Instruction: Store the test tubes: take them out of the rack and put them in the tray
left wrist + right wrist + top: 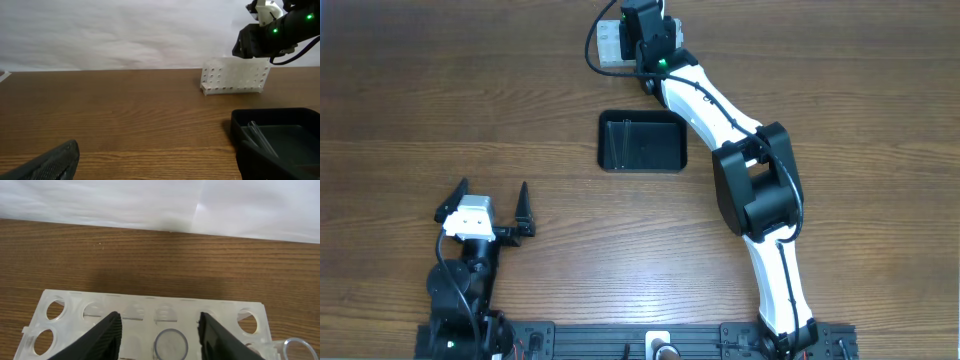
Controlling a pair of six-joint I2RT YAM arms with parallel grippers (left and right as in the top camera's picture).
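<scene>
A white test tube rack (609, 42) stands at the far edge of the table, also seen as the rack (234, 75) and from above as the rack (75, 315). My right gripper (645, 40) hangs over it. In the right wrist view, the right gripper (159, 316) is open, its fingers on either side of a clear tube's mouth (170, 342) without touching it. Another tube (296, 348) stands at the rack's corner. The black tray (642, 164) lies mid-table with a few clear tubes (260, 137) in it. My left gripper (493, 187) rests open near the left front, holding nothing.
Bare wooden tabletop (440, 90) lies all around the tray and the rack. The right arm (720, 120) stretches past the tray's right side. A white wall (100, 30) backs the table behind the rack.
</scene>
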